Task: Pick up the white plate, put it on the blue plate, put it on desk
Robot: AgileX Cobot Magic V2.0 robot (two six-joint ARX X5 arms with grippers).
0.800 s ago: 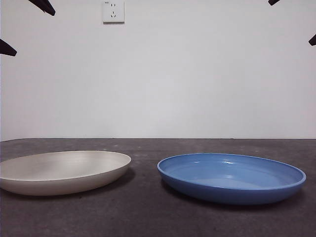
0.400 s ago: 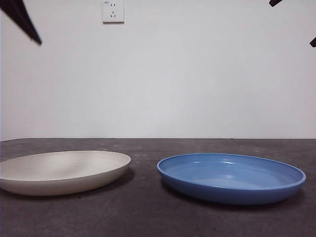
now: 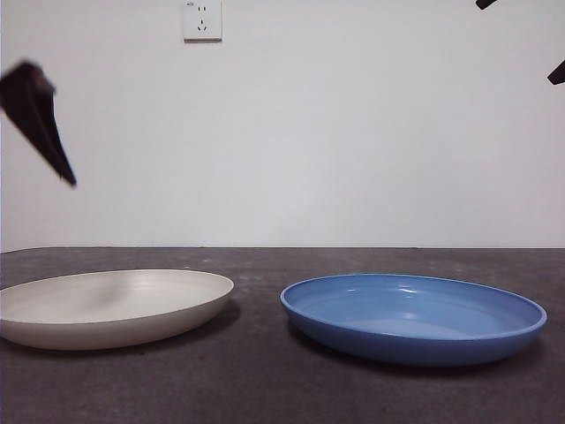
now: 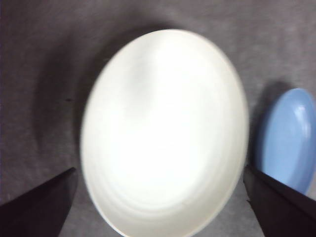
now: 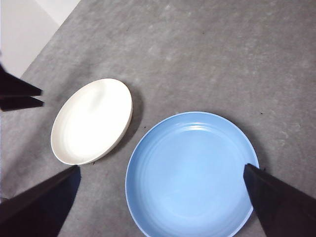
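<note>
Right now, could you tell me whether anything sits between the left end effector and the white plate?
Nothing visible does. The left end effector hangs open above the white plate, with only air between them. The blue plate lies apart on the desk, with a bare strip between the two plates.

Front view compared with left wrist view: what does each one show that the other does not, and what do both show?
Only the front view shows the wall socket, the wall, and the left tool hanging above the white plate. Only the left wrist view shows that plate's whole inside from above, between the open jaws. Both show the white plate, the blue plate beside it, apart, and the desk.
</note>
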